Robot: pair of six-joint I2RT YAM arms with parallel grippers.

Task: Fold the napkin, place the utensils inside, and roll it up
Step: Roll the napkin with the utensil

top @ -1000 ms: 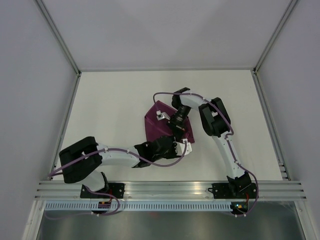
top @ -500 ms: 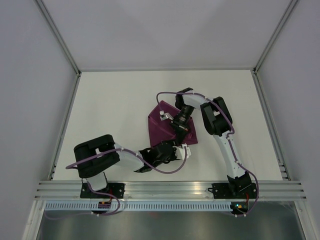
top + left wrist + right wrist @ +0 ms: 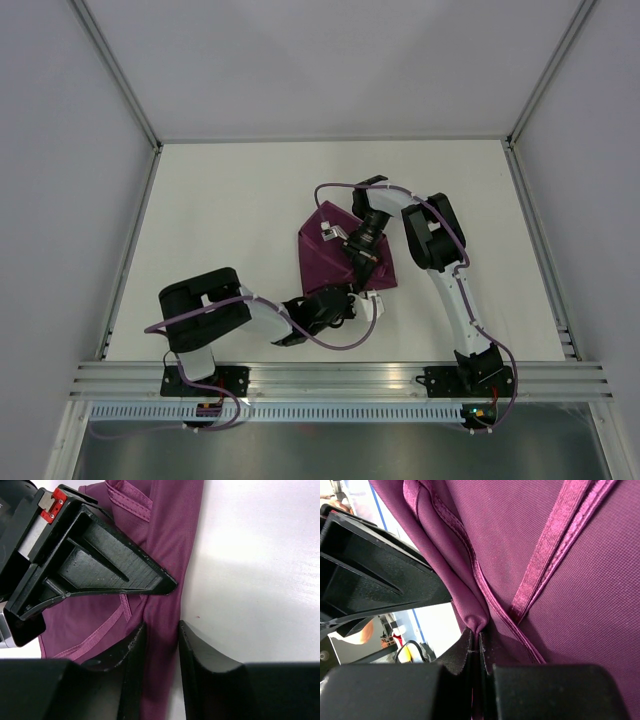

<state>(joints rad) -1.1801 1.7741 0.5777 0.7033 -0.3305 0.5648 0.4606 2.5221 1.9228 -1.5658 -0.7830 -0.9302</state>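
Both my claws are at the napkin (image 3: 322, 262) on the tabletop (image 3: 230, 220): the left claw (image 3: 157, 632) is closing on a ridge along its near edge, the right claw (image 3: 476, 636) nips a hemmed fold, presumably to pin the layers together (no utensils visible).

White table (image 3: 220, 220), aluminium rail (image 3: 340, 378)

The table (image 3: 220, 250) is a flat, matte white top, edged by a metal rail (image 3: 128, 250) along each side, with pale grey walls around it. The napkin (image 3: 322, 262) lies on it a little right of the middle, well apart from every edge. It is folded over into an uneven wedge, its narrow end toward the far wall. In the left wrist view its long folded edge rests on the white surface, stitched hems showing.
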